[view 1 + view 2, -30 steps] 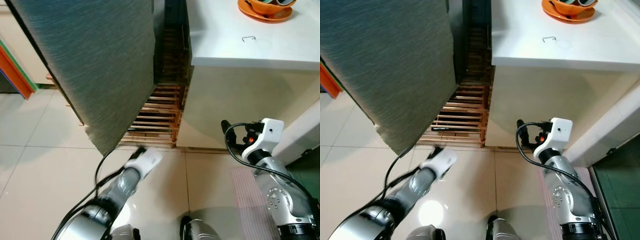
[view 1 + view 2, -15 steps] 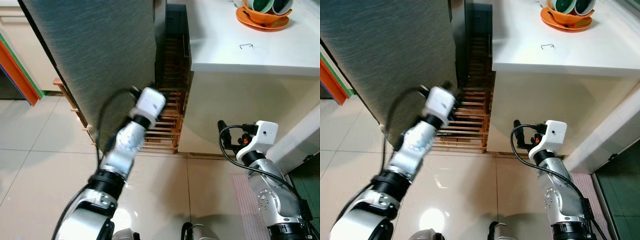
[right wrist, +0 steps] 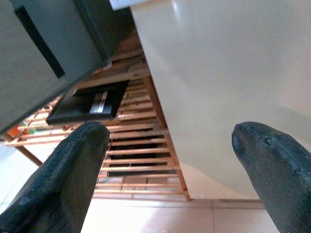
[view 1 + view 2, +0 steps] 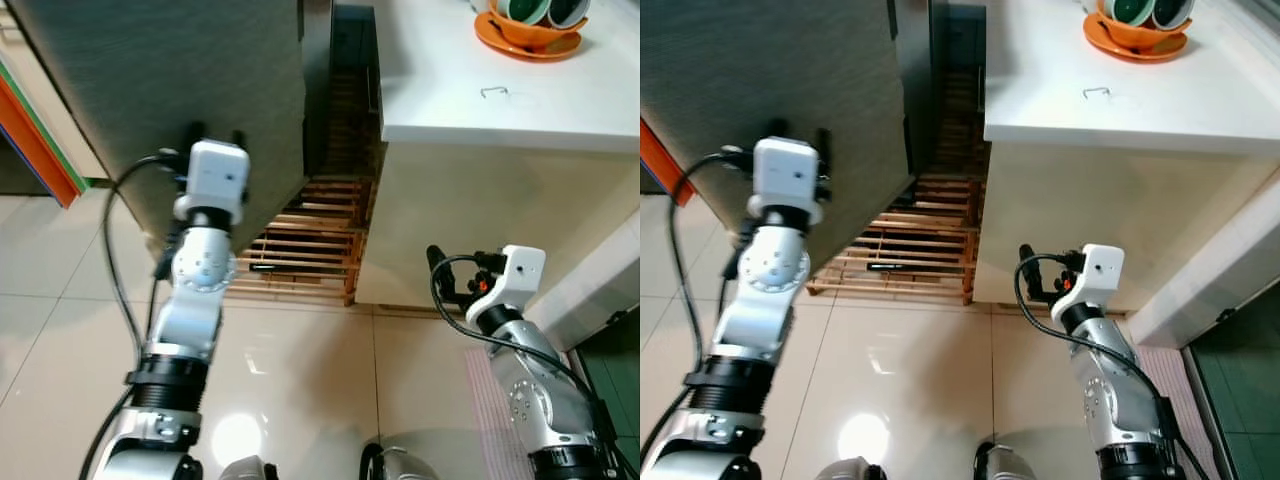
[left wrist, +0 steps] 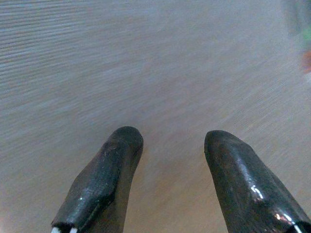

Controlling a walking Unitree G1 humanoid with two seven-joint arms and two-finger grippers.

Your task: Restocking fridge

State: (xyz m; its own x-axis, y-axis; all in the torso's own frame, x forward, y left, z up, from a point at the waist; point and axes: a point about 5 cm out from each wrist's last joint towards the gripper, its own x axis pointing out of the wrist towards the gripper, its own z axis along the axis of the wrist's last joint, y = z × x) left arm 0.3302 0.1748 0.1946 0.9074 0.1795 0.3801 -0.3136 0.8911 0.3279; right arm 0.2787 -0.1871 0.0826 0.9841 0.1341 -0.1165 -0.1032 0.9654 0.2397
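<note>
Fridge door [image 4: 170, 90], a tall grey panel with a fine brushed grain, stands at the robot's left front and rises out of the top of the head views. The left gripper [image 5: 167, 141] is raised against this panel, its two black fingers [image 5: 104, 182] spread apart with their tips right at the grey surface; whether they actually touch it cannot be told. The left arm's white wrist block [image 4: 217, 175] sits in front of the lower part of the door. Behind and beside the door, a slatted wooden rack [image 4: 310, 240] stands on the glossy beige tiled floor [image 4: 300, 370], filling the dark gap between the fridge and a white table [image 4: 520, 95]. An orange saucer holding cups [image 4: 530, 28] rests at the far edge of that table, and a small metal clip [image 4: 494, 93] lies nearer. The right gripper [image 3: 170, 141] hangs low beside the table's cream side panel [image 3: 218, 82], its fingers wide apart and holding nothing.
</note>
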